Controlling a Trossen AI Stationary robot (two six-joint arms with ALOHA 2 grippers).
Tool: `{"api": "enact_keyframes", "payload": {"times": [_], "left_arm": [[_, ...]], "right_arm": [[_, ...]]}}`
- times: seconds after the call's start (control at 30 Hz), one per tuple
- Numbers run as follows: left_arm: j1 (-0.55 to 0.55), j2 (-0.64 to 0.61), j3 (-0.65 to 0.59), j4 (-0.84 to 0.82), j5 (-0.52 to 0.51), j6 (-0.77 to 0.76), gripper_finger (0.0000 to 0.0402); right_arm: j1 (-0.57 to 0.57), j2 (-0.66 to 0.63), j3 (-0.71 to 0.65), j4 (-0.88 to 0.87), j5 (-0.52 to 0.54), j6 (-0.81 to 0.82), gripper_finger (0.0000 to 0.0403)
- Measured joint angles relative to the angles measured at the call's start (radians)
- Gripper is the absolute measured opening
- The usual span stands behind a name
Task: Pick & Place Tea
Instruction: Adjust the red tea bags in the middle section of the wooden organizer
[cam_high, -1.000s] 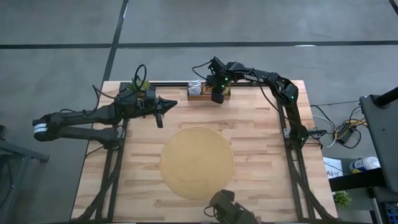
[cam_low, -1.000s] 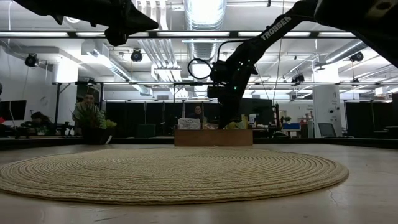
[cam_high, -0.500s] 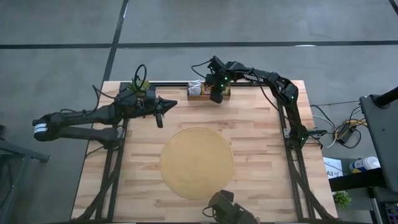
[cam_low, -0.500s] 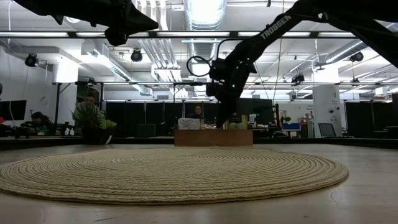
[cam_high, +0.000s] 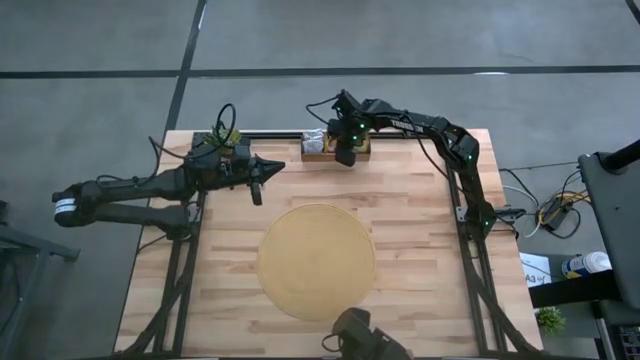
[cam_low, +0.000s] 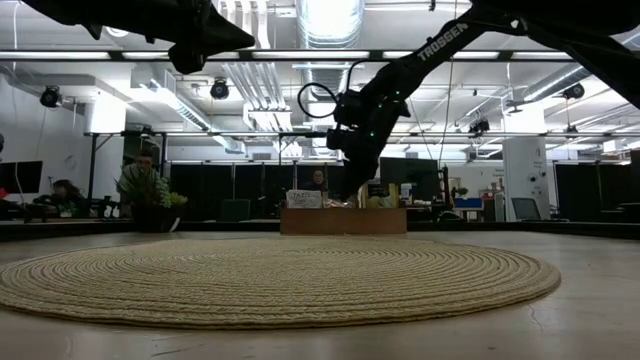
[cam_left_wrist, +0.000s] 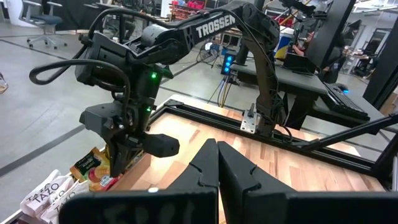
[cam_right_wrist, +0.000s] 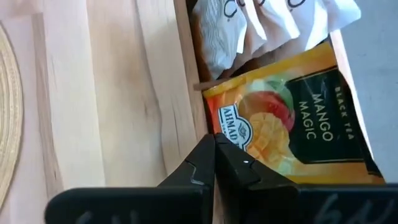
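An orange-and-black tea sachet marked "Mango Magic" sits in the brown wooden tray at the table's far edge. My right gripper is shut and empty just above it, slanting down over the tray. White sachets stand in the tray beside it. The left wrist view shows the same sachet tilted at my right gripper's fingers. My left gripper is shut and level above the table's far left part, touching nothing. The round tan mat lies in the table's middle. My right gripper holds nothing between its two shut fingers; their tips are over the sachet's orange edge by the logo, near a corner. The fingers come from above, slanting down. The sachet is tilted in the tray.
A small green plant stands at the far left corner. A dark camera sits at the near edge. People show in the room beyond the table. Bare wood lies between the tray and the mat.
In the low view my right gripper has tipped a little, drifting slightly toward the table's left. It has stayed shut.
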Motion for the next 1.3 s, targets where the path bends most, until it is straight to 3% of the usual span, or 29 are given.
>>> {"api": "enact_keyframes", "payload": {"times": [0.3,0.87,1.3], "left_arm": [[0.0,0.0,0.0,0.0,-0.001,0.0,0.0],[0.0,0.0,0.0,0.0,-0.001,-0.009,0.0],[0.0,0.0,0.0,0.0,-0.001,-0.01,0.0]], "right_arm": [[0.006,0.0,-0.002,0.024,0.051,0.002,0.0008],[0.005,0.069,-0.001,0.043,0.043,0.052,0.0008],[0.006,0.047,-0.006,0.035,0.082,0.055,0.0008]]}}
